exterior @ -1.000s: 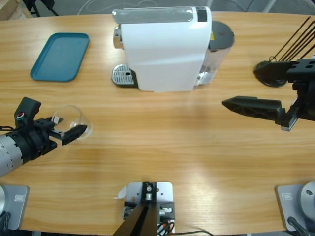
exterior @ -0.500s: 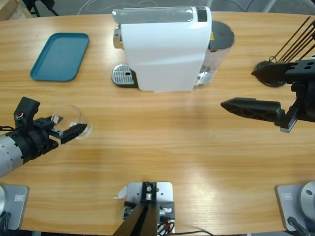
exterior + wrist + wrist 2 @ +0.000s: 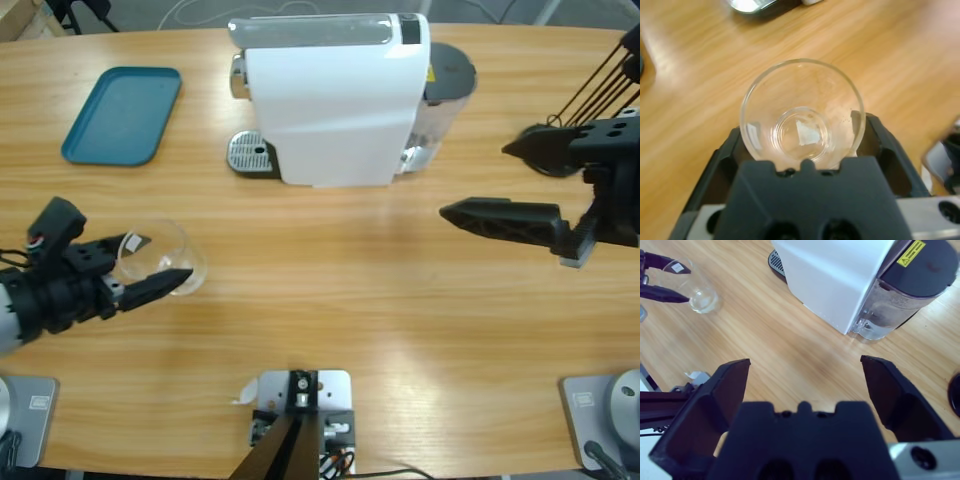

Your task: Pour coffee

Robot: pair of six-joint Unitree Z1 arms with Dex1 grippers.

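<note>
A long wooden table (image 3: 380, 300) carries a white capsule coffee machine (image 3: 330, 100) at its far middle, with a round metal drip tray (image 3: 252, 154) at the machine's left foot and a clear water tank (image 3: 440, 100) on its right side. Well left of the machine lies an empty teal tray (image 3: 122, 115).

Forward and left of the machine, the left gripper (image 3: 150, 265) holds a small clear glass cup (image 3: 160, 255), one black jaw on each side of its wall, clamped on it. In the left wrist view the cup (image 3: 801, 117) looks empty; no coffee shows anywhere in these views.

Right of the machine, the right gripper (image 3: 520, 185) hangs above the table with its jaws wide apart, holding nothing.

The cup is likely light, rigid, smooth, slippery and breakable, so a gentle squeeze across the middle of its wall seems best, keeping it upright.

Bare wood between the cup and the drip tray leaves open room. The cup sits nearer the table's left end, so drifting further from the machine is the risk.
</note>
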